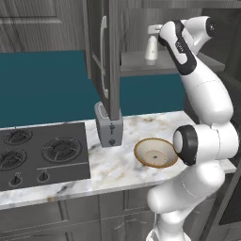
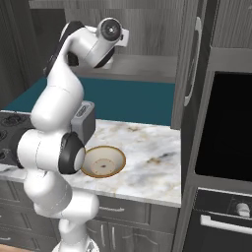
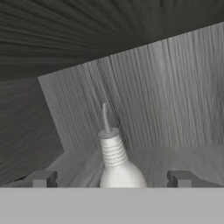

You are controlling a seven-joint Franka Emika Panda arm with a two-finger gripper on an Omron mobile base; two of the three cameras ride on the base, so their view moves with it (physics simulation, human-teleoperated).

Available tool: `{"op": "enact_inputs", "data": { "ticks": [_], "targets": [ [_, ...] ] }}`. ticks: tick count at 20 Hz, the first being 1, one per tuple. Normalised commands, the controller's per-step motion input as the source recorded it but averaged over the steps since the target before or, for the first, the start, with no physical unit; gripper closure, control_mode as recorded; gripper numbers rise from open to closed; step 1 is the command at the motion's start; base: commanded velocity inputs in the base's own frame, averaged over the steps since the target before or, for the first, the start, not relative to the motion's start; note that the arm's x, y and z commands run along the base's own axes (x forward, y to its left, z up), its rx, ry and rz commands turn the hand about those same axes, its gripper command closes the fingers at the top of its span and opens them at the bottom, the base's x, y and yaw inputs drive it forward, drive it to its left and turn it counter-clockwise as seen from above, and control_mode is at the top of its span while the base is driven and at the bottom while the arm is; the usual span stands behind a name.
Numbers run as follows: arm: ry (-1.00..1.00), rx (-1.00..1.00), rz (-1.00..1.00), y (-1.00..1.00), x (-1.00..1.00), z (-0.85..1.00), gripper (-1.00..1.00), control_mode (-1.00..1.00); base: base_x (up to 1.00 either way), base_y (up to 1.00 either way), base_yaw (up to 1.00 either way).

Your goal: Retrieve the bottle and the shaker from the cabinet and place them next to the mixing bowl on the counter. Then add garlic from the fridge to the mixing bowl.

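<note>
The gripper (image 3: 111, 178) is up inside the open cabinet (image 1: 106, 56) with its jaws spread wide and nothing between them gripped. The bottle (image 3: 114, 162) stands upright on the shelf directly ahead of it, centred between the 2 fingertips (image 3: 43, 178), neck and thin spout rising toward the cabinet's back wall. That centring reads as deliberate: with the body lined up in the gap, the jaws can close on its sides without knocking it over. Whether the pads already flank the body or sit just short of it cannot be told.

The mixing bowl (image 1: 156, 152) sits well below the gripper on the marble counter (image 2: 147, 157), beside the toaster (image 1: 108, 125), leaving bare counter around it for the bottle. I cannot make out the shaker.
</note>
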Motion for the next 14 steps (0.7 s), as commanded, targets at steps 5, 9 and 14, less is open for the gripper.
{"op": "enact_inputs", "data": {
  "ticks": [5, 9, 14],
  "targets": [
    [0.0, -0.02, 0.03, 0.04, 0.38, -0.01, -1.0, -1.0, 0.0, 0.0, 0.0],
    [0.0, -0.01, 0.02, 0.01, 0.34, 0.0, -1.0, -1.0, 0.0, 0.0, 0.0],
    [0.0, -0.01, 0.0, 0.01, 0.26, 0.0, -1.0, -1.0, 0.0, 0.0, 0.0]
  ]
}}
